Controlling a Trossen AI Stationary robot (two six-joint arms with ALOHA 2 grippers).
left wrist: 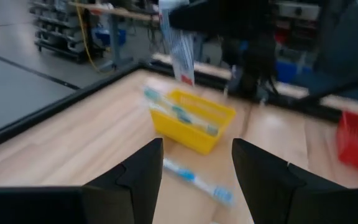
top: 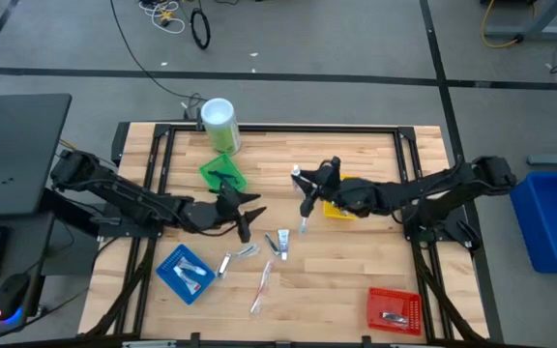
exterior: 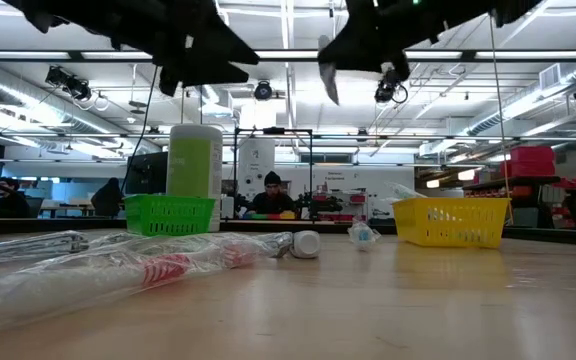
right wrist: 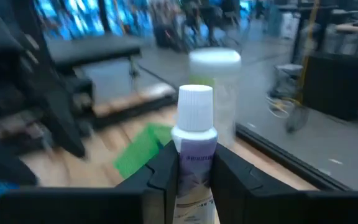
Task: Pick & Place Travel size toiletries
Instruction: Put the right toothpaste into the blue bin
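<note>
My right gripper (top: 309, 186) hangs above the table's middle, next to the yellow tray (top: 341, 209), shut on a small white tube with a white cap (right wrist: 196, 106). My left gripper (top: 246, 218) is open and holds nothing, hovering left of centre near the green tray (top: 222, 176). Below lie loose toiletries: two small tubes (top: 279, 242) (top: 244, 251), a pink toothbrush (top: 262, 286) and a blue toothbrush (left wrist: 197, 177). Another toothbrush (left wrist: 178, 112) rests in the yellow tray (left wrist: 194, 130). My right gripper pinches the tube's body just below its cap (right wrist: 195, 155) between its two fingers. The fingers (right wrist: 164, 168) lie across the upright tube, and the capped end sticks up above them. The tube (top: 298, 177) is lifted clear of the table.
A tall green canister with a white lid (top: 219, 124) stands at the far edge behind the green tray. A blue tray (top: 184, 274) with items sits near left, a red tray (top: 393, 309) near right. Bare wood lies between the trays.
</note>
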